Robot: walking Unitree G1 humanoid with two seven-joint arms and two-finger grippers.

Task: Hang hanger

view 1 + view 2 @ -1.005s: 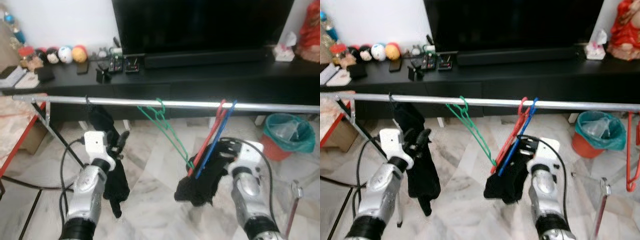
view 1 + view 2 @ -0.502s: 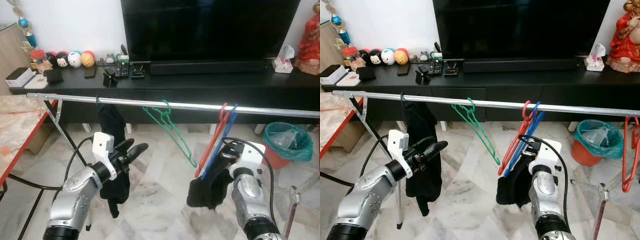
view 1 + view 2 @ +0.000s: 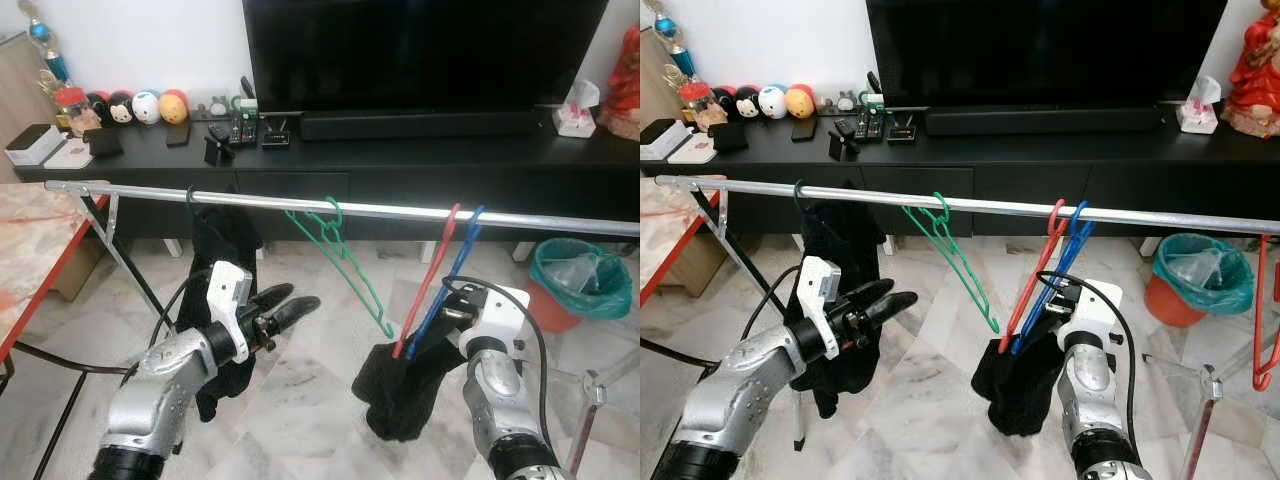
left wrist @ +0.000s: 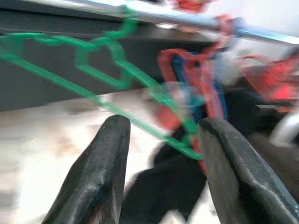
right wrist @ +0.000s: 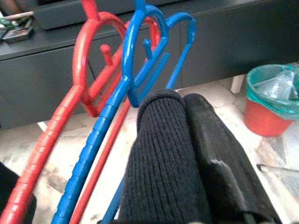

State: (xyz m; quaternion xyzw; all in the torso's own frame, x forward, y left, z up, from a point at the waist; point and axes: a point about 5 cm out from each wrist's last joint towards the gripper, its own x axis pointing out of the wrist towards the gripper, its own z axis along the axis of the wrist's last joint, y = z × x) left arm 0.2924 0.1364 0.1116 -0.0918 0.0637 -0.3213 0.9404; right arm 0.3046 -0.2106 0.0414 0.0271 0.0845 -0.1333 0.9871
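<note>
A silver rail (image 3: 560, 222) runs across in front of me. On it hang a green hanger (image 3: 345, 262), a red hanger (image 3: 432, 275) and a blue hanger (image 3: 455, 262) side by side, and further left a black garment (image 3: 222, 245). My left gripper (image 3: 300, 297) is open in front of that garment and points toward the green hanger (image 4: 107, 70), which lies beyond its fingers (image 4: 100, 177). My right gripper (image 5: 184, 154) sits just right of the red and blue hangers, wrapped in and shut on a black knit garment (image 3: 400, 395) at their lower ends.
Behind the rail is a black TV console (image 3: 420, 150) with a TV, toys and remotes. A teal-lined orange bin (image 3: 578, 278) stands at the right, a red-edged table (image 3: 30, 240) at the left. Another red hanger (image 3: 1265, 340) hangs far right. A rack leg (image 3: 592, 395) stands near my right arm.
My left gripper has turned from pointing up at the black garment to reaching right toward the green hanger. The garment in my right gripper has sunk a little. The camera has shifted.
</note>
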